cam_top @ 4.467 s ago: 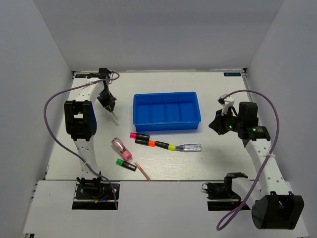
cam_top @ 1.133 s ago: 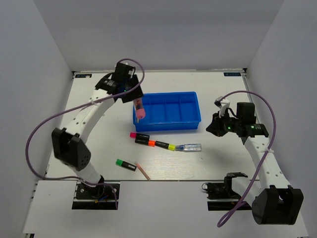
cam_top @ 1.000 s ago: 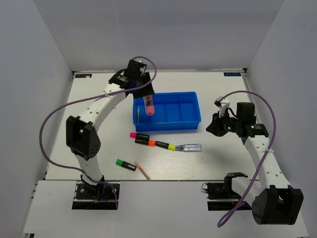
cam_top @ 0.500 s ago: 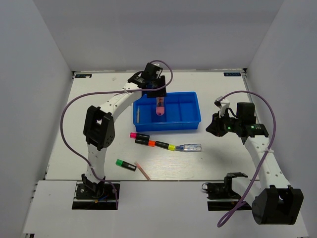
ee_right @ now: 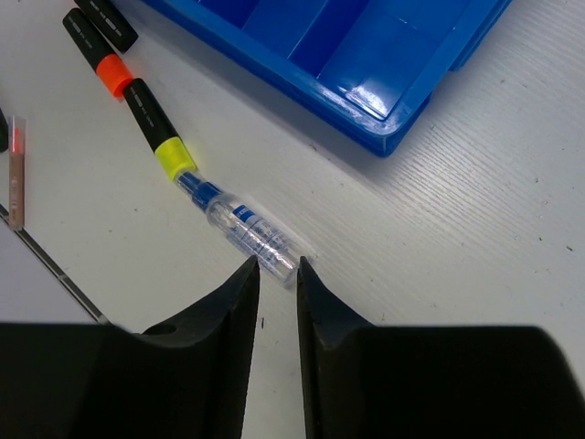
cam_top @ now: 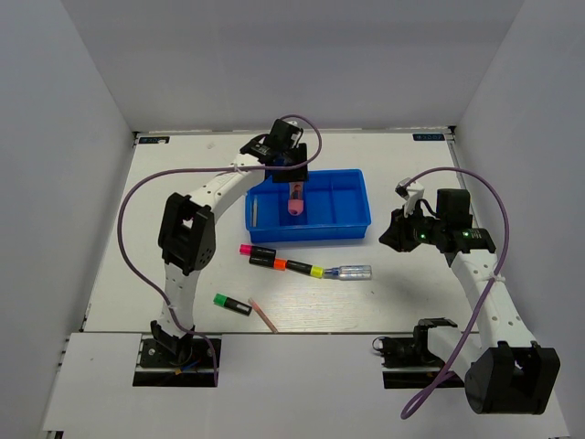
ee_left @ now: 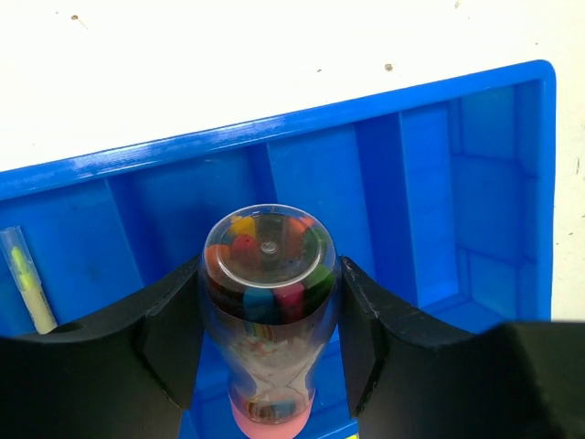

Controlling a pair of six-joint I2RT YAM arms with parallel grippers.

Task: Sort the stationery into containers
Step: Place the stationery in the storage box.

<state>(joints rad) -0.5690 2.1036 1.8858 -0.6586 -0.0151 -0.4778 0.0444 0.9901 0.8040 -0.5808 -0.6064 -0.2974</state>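
My left gripper is shut on a clear bottle with a pink end, full of small coloured pieces, and holds it upright over the blue tray, above its second compartment from the left. In the left wrist view the bottle sits between both fingers over the tray. A pale stick lies in the leftmost compartment. My right gripper hovers right of the tray, its jaws nearly together and empty. Its wrist view shows the clear bluish pen on the table below the gripper.
On the table in front of the tray lie a pink-capped highlighter, an orange one, a yellow one and the bluish pen in a row. A green-capped highlighter and a pale stick lie nearer.
My left arm picked the clear bottle off the table and carried it rightward, from in front and left of the tray to over its second compartment. The right arm has barely moved.
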